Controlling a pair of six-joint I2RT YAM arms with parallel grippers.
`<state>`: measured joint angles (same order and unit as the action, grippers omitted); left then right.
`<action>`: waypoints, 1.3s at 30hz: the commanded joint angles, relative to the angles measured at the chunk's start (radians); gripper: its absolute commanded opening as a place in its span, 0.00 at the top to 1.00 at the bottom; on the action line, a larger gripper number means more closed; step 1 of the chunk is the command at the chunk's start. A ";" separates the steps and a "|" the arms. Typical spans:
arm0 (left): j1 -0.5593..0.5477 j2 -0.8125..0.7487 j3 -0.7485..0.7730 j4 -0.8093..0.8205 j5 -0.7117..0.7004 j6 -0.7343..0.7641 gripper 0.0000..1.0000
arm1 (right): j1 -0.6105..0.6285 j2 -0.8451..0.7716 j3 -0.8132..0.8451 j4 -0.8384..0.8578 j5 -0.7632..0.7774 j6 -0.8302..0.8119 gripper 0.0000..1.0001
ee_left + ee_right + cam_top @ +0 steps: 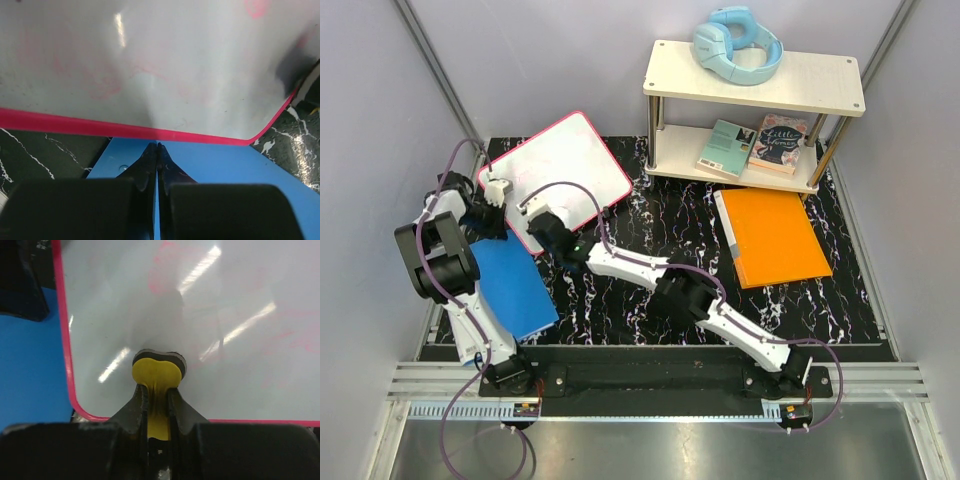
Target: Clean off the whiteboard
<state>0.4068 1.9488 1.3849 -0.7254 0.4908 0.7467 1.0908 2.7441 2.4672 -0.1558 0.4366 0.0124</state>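
Whiteboard (560, 170) is lying flat at the desk's (650, 300) far left, its near rim overlapping the blue folder (225, 165). Right tool (158, 390) is clenching a yellow eraser (156, 372) just inside the board's corner, open board lying beyond. Left tool (156, 150), fingers pressed together, is pointing at the rim.

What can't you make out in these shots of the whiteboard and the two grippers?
- Top view: the right gripper covers its yellow eraser.
- Right wrist: the eraser's underside is hidden, so contact with the whiteboard is unclear.
- Left wrist: pink scribbles too faint and blurred to read; frame edges crop the board.
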 commanded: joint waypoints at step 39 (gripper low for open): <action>0.159 0.237 0.345 0.066 0.736 -0.420 0.17 | -0.200 -0.077 -0.044 -0.146 0.045 0.166 1.00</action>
<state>0.5797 2.1574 1.6573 -0.7147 1.2037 0.4026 0.8986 2.6961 2.4142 -0.2249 0.4797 0.1810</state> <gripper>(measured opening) 0.827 0.157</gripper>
